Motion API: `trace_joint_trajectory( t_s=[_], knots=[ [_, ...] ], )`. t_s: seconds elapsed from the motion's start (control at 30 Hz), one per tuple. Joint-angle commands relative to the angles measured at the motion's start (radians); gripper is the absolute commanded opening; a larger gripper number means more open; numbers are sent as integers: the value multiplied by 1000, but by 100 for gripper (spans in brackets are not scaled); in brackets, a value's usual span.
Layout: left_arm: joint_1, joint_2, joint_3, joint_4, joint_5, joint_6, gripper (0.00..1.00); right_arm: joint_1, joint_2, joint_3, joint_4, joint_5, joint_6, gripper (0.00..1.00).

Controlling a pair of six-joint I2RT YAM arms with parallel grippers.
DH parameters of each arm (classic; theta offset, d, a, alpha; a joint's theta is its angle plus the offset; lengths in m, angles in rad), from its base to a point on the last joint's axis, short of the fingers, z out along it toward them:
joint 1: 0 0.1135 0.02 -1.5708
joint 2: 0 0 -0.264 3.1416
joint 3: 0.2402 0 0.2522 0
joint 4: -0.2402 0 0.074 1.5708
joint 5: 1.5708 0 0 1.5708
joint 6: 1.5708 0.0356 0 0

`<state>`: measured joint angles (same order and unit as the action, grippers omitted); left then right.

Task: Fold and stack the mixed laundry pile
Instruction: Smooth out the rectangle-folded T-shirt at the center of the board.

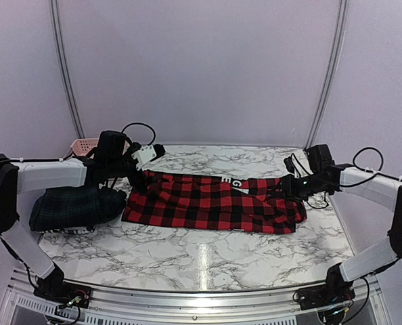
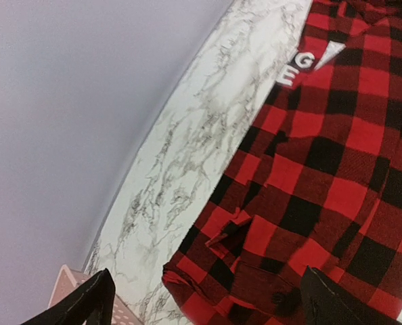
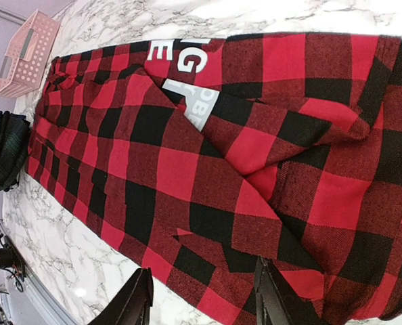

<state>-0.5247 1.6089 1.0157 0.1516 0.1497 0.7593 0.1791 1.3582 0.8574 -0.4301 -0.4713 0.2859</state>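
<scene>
Shirt (image 1: pixel 214 203) with red and black checks, spread long and flat across the middle of the top view, white letters (image 1: pixel 235 183) on its upper edge. Already folded over lengthwise, by the look of it. Green cloth (image 1: pixel 76 206) in a dark lump at the left of the frame, under the left arm.

Left gripper (image 2: pixel 206 284) over the left end of the shirt, jaws wide apart, nothing in them. Right gripper (image 3: pixel 202 277) at the right end, jaws partly apart, low over the edge, no cloth seen pinched between them.

Looks soft, thin and light. Will likely flop, sag and wrinkle when lifted. Not breakable. May slide a bit on the smooth top, so best to lift and lay, not push. Best to pinch the two corners of one end, right at the edge. Better to stay off the bunched bit near the left end, seen low in the left wrist view.

Table (image 1: pixel 201 264) white with grey marble lines, flat and shiny, with a bright glare spot low in the middle. Plenty of bare top below the shirt in the top view, good for a fold. Pink basket (image 1: pixel 86 145) at the upper left, behind the left arm. Pale wall (image 1: pixel 201 68) close behind and at both sides, so little room to swing far back.
</scene>
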Motion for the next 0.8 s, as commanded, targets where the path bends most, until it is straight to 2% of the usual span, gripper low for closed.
trace_joint_trajectory(
  t_s=[0.0,0.13,0.23,0.3,0.33,0.53,0.63,0.77],
  knots=[
    [-1,-124,26,44,-87,-167,99,-7,16,59,-19,-25,-11,47],
    [-1,-109,131,-34,-74,-318,99,-6,46,78,-16,-32,-19,48],
    [-2,-1,293,-220,-64,-440,99,1,85,100,-11,-51,-16,48],
    [-3,90,408,-362,1,-488,99,17,115,121,-8,-56,-5,47],
    [-4,121,431,-383,24,-521,99,31,130,128,-4,-56,4,47],
    [-5,171,429,-295,23,-712,99,138,266,160,5,-22,43,44],
    [-5,163,398,-229,-37,-797,99,159,346,160,17,-1,62,42],
    [2,225,464,-311,-137,-862,99,144,424,154,14,7,72,39]
  ],
)
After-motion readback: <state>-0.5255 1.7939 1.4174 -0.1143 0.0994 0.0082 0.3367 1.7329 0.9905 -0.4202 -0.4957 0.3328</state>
